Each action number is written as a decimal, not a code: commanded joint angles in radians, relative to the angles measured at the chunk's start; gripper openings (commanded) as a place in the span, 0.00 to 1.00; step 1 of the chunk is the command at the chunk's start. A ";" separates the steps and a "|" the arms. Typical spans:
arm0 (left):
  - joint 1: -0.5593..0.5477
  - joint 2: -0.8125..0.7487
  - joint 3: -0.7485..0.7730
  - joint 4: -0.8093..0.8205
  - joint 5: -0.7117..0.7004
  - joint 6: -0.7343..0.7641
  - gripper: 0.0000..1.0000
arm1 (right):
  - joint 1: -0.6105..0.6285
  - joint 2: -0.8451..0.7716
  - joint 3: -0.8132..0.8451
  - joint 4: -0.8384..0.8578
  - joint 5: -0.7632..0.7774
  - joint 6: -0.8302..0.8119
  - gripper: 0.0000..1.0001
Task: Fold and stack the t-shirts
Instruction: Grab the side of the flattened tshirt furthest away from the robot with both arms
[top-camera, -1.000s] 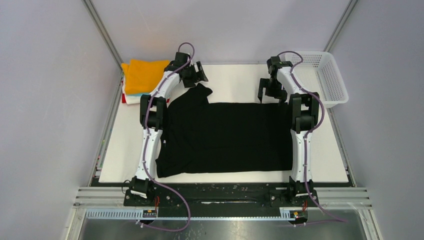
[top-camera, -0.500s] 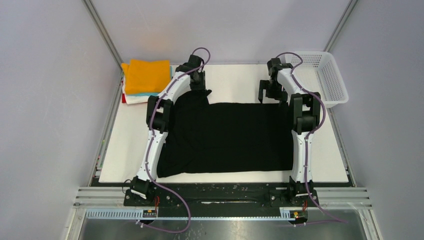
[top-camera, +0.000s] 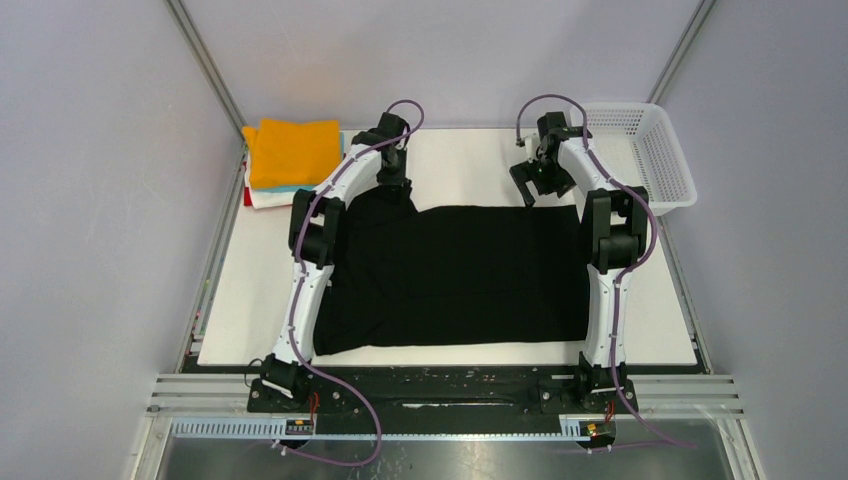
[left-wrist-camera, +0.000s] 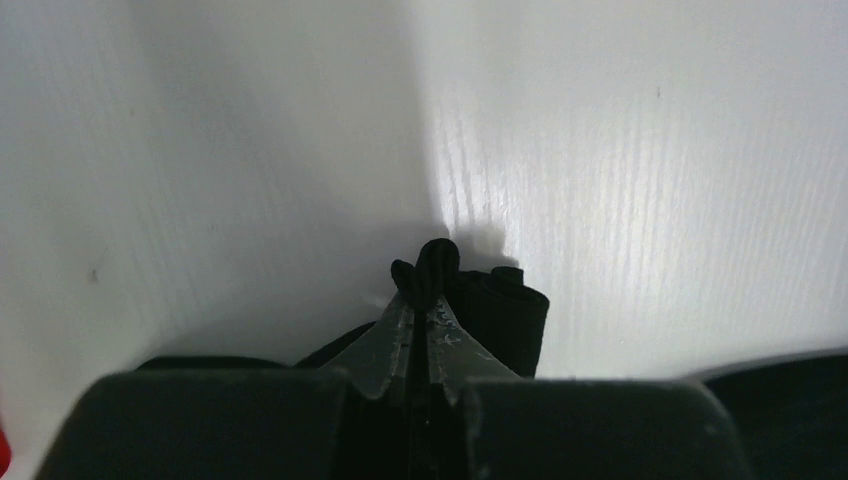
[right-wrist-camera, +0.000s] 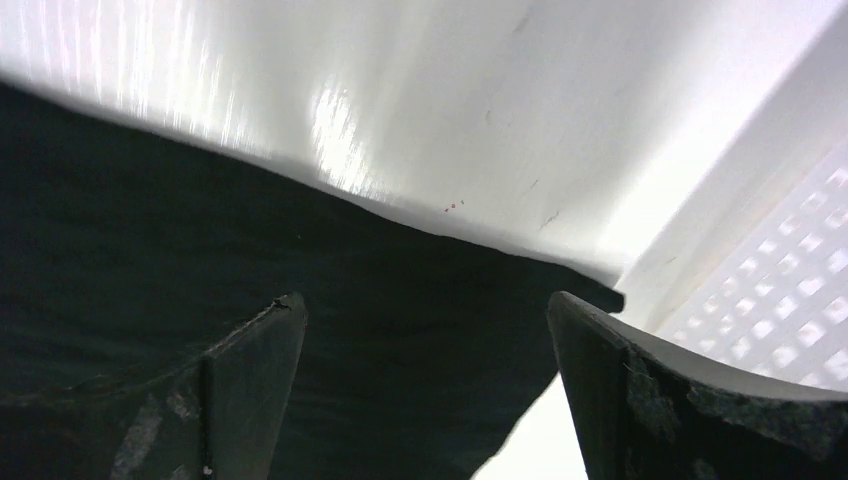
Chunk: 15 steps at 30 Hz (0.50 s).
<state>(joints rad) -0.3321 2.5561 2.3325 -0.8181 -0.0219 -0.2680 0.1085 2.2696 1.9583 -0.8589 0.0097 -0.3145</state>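
- A folded stack (top-camera: 270, 197) sits at the far left corner of the table (top-camera: 250, 300), with an orange shirt (top-camera: 292, 152) on top. Thin edges of other colours show under it.
- The left arm (top-camera: 318, 225) reaches from the near edge to the far left part of the black shirt (top-camera: 460, 275).
- The left jaws are closed tight on a small bunch of the black shirt (left-wrist-camera: 438, 272). In the wrist view the cloth pokes out just past the tips, with a rolled fold beside it on the right. Bare white table (left-wrist-camera: 650, 150) lies beyond.
- The black shirt lies spread flat across the middle of the table between the two arms. Its left side is rumpled and rises to a peak where the left jaws pinch it.
- The right arm (top-camera: 608, 240) runs along the shirt's right edge.
- The right jaws are spread wide and hold nothing. They hang over the shirt's far right corner (right-wrist-camera: 400, 330), one finger (right-wrist-camera: 255, 370) on each side of the wrist view, and whether they touch the cloth cannot be told.
- A white mesh basket (top-camera: 655, 150) stands at the far right corner, just beside the right arm. Its wall (right-wrist-camera: 790, 270) shows at the right of the wrist view, close to the shirt's corner.
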 joint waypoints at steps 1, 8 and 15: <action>0.005 -0.133 -0.046 0.037 -0.032 0.020 0.00 | -0.006 0.013 0.053 -0.052 -0.046 -0.351 1.00; 0.006 -0.246 -0.129 0.111 -0.015 0.015 0.00 | -0.035 0.156 0.226 -0.130 -0.066 -0.471 0.99; 0.005 -0.290 -0.162 0.135 -0.004 0.016 0.00 | -0.039 0.219 0.250 -0.226 -0.055 -0.547 0.96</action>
<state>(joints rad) -0.3321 2.3310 2.1773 -0.7322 -0.0277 -0.2611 0.0727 2.4722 2.1910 -0.9726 -0.0395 -0.7734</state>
